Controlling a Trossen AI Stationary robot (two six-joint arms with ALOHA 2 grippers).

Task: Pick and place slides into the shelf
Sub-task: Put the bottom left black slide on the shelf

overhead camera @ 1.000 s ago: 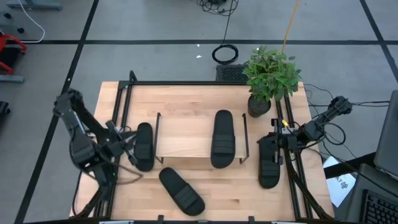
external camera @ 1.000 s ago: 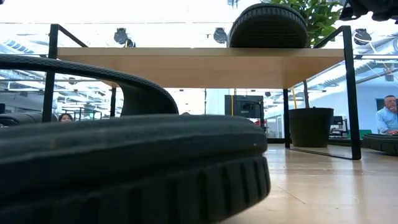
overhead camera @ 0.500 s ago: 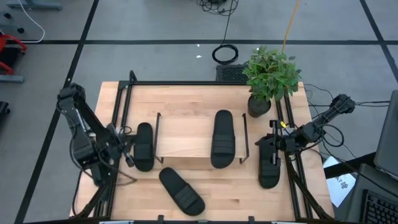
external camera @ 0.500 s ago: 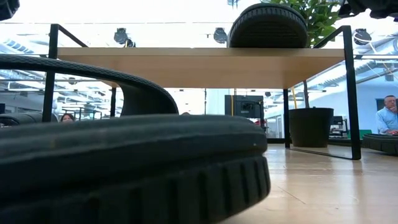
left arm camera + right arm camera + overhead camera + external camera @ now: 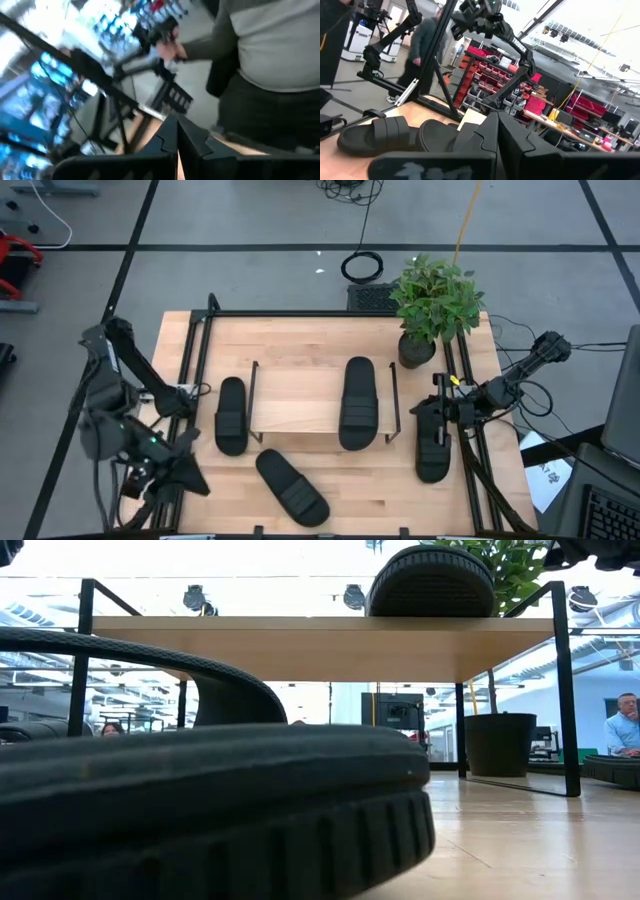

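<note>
left gripper [image 5: 190,478] closed, empty, above table's left part; right gripper [image 5: 437,408] closed above right slide [image 5: 431,442]; one slide [image 5: 357,404] on shelf [image 5: 300,405].

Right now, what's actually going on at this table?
Nothing is held. One slide lies on the shelf; the other three rest on the table: one left of the shelf, one in front, one to its right. The left gripper is shut, above the table's left front part. The right gripper, also shut, sits above the right-hand slide.

Grey floor [image 5: 250,220] with black lines; potted plant [image 5: 433,300] at table edge.
</note>
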